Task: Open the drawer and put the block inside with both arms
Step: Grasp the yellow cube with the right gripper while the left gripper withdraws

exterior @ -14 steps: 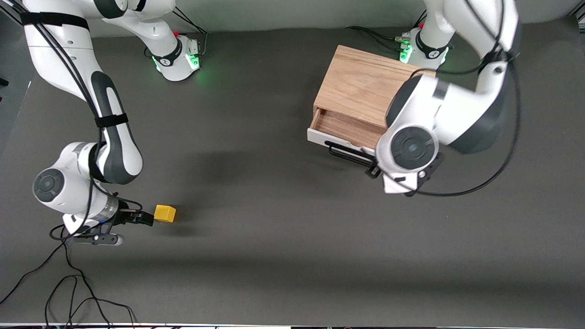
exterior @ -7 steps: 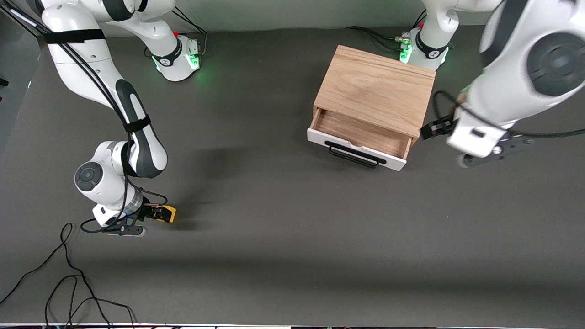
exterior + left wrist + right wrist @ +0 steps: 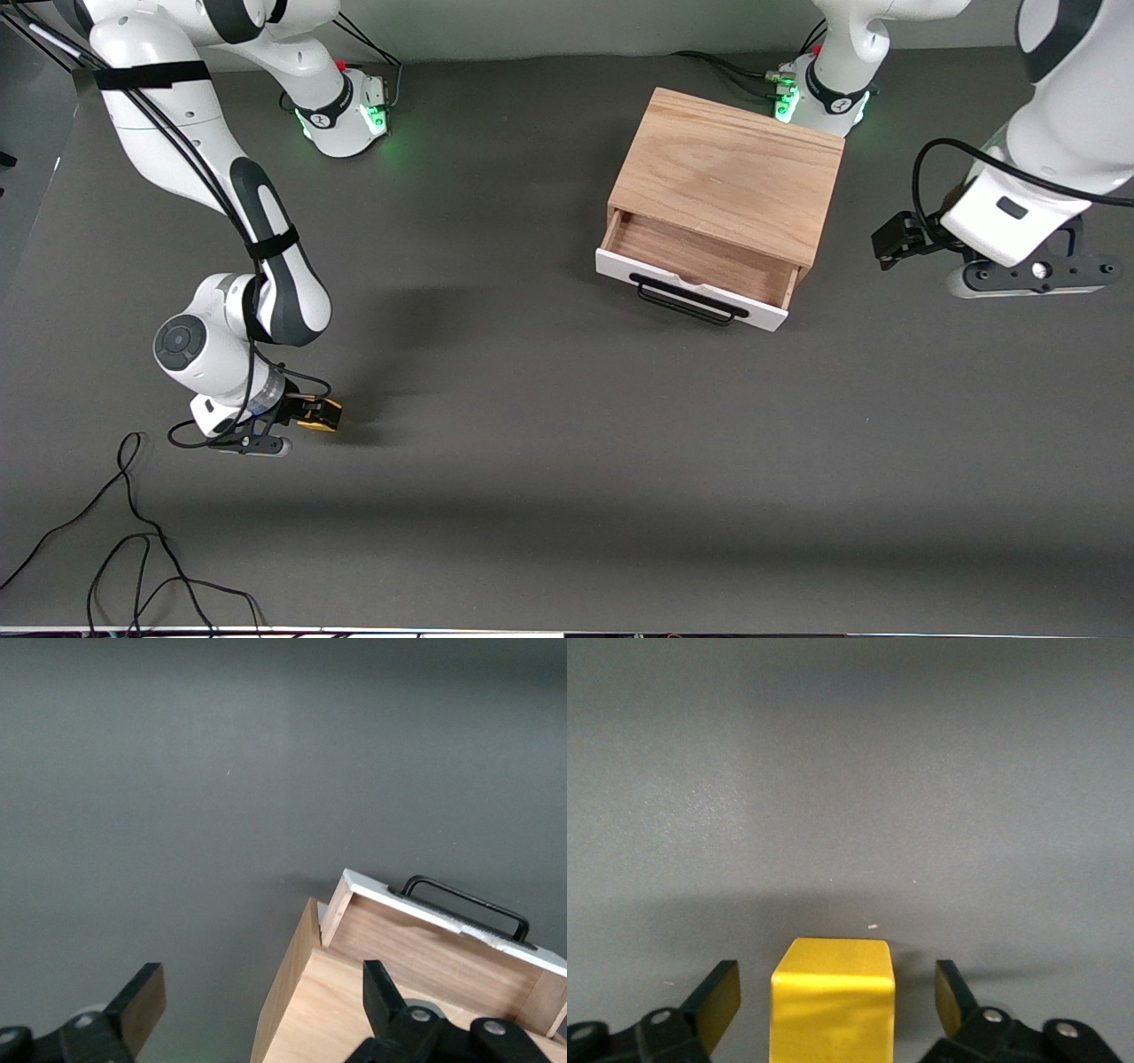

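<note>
Dark grey table [image 3: 549, 461], matte, plain surface. Loose black cables [image 3: 133, 549] lie in loops on the table at the corner nearest the front camera, toward the right arm's end. Pale grey-green wall strip [image 3: 576, 27] runs along the table's edge farthest from the front camera. Soft shadow band on the table near the front camera.

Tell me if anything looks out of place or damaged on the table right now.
Nothing stands out. The drawer is pulled open and looks empty, its cabinet intact. The yellow block sits flat on the table between the open jaws of the right gripper. The left gripper, open, hangs beside the cabinet, toward the left arm's end.
</note>
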`<action>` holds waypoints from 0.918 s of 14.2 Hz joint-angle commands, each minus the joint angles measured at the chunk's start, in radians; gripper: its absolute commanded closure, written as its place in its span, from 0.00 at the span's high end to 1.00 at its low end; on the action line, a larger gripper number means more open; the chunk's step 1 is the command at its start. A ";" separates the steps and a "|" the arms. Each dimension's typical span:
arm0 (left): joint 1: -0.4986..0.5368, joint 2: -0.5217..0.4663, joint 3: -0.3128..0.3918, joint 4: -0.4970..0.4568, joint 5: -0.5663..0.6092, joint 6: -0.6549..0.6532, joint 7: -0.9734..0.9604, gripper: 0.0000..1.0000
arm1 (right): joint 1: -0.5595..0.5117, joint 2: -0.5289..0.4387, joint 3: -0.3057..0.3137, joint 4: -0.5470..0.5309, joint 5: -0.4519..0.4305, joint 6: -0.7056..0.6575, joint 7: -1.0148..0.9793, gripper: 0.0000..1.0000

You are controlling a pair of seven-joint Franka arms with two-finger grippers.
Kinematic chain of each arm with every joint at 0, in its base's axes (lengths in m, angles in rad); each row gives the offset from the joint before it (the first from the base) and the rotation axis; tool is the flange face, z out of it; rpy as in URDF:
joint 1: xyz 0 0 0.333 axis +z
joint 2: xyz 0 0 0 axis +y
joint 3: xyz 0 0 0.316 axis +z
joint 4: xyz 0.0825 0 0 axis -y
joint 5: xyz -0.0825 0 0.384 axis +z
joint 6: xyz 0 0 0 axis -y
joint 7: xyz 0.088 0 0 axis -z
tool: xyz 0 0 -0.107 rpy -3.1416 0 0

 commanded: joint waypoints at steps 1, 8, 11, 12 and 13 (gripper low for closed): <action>-0.006 -0.027 0.006 -0.038 -0.001 0.029 0.019 0.99 | 0.013 0.002 -0.006 -0.011 0.026 0.018 -0.003 0.79; -0.003 -0.027 0.005 -0.035 0.004 0.017 0.031 1.00 | 0.055 -0.030 -0.006 0.009 0.026 -0.006 0.007 0.30; -0.004 -0.036 0.021 -0.037 0.001 0.018 0.050 1.00 | 0.069 -0.087 -0.009 0.117 0.026 -0.234 0.065 0.29; 0.008 -0.033 0.011 -0.038 -0.002 0.021 0.051 1.00 | 0.069 -0.087 -0.009 0.195 0.026 -0.344 0.099 0.29; 0.049 -0.033 -0.017 -0.038 -0.002 0.018 0.054 1.00 | 0.072 -0.087 -0.009 0.280 0.024 -0.458 0.148 0.29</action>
